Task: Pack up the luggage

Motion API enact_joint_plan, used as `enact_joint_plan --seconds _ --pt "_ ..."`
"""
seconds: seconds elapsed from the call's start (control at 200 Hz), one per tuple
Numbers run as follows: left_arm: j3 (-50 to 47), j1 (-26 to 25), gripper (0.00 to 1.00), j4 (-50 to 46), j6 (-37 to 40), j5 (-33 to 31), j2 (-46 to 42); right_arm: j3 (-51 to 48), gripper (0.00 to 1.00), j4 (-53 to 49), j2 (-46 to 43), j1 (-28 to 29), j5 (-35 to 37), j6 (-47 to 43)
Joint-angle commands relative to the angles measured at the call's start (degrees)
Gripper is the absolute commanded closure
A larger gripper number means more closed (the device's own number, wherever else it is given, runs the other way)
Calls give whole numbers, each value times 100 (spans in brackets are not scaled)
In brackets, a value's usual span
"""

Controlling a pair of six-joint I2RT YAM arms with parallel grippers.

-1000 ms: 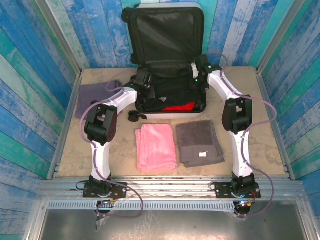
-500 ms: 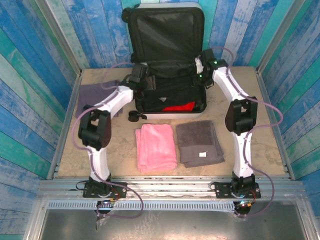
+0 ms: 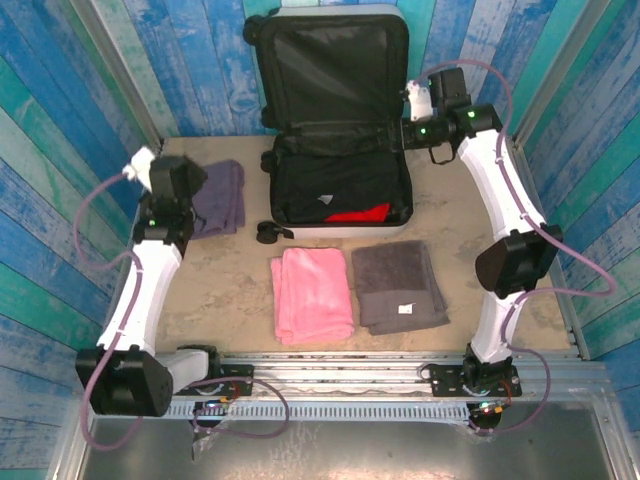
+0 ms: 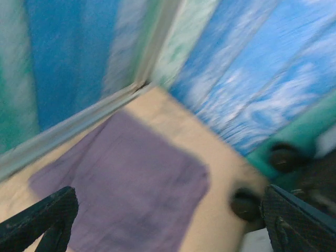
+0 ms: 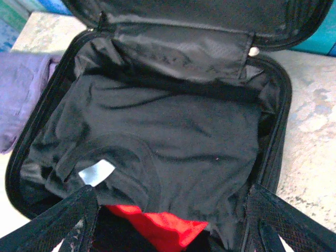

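The small white hard-shell suitcase with black lining [image 3: 330,85] lies open at 12 o'clock on the sandy counter [image 3: 470,240], lid upright against the blue plank wall [image 3: 150,70]. Inside, a black T-shirt [image 5: 173,136] covers a red garment [image 5: 157,228]. The right claw [image 5: 170,210] hangs over it, spread and empty. The left claw [image 4: 168,205], also spread and empty, hovers beside a folded purple cloth [image 4: 131,184] at 10 o'clock. A folded pink towel [image 3: 312,292] and a folded grey towel [image 3: 398,285] lie at 6 o'clock

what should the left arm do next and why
Probably lower the left gripper onto the purple cloth. Its jaws stand open directly above the cloth, which lies flat and unpacked beside the luggage. The luggage is open, with a black shirt already inside.
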Motion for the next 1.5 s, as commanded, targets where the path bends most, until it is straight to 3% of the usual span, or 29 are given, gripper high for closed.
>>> enact_joint_plan --seconds 0.0,0.24,0.456,0.861,1.031,1.137,1.227,1.287,1.367,1.497 --pt "-1128 377 7 217 -1426 570 -334 -464 23 -241 -115 61 -149 -233" --pt "-2057 1211 7 1264 -2463 2176 302 -1258 19 -356 -573 88 325 -490" --pt "-2113 1330 7 2058 -2964 2744 1289 -1575 15 -391 -820 88 465 -650" --pt "-1859 1365 7 2420 -3908 2884 2558 -1590 15 -391 -1054 88 677 -681" --pt "-1658 1368 0 2522 -4157 2864 3064 -1649 15 -385 -1161 75 1049 -686" --pt "-1527 1361 3 2612 -4212 2824 3290 -1737 15 -340 -1288 36 1133 -687" --pt "-1371 1362 8 2631 -4213 2899 3573 -1778 15 -287 -1335 26 1135 -669" --pt "-1337 1361 18 2680 -4227 2921 3702 -1774 16 -286 -1336 18 1161 -653" --pt "-1341 1366 37 2785 -4203 2898 3783 -1774 18 -282 -1352 18 1218 -643" --pt "-1240 1368 79 2803 -3927 2879 3706 -1861 24 -181 -1440 9 1308 -710"
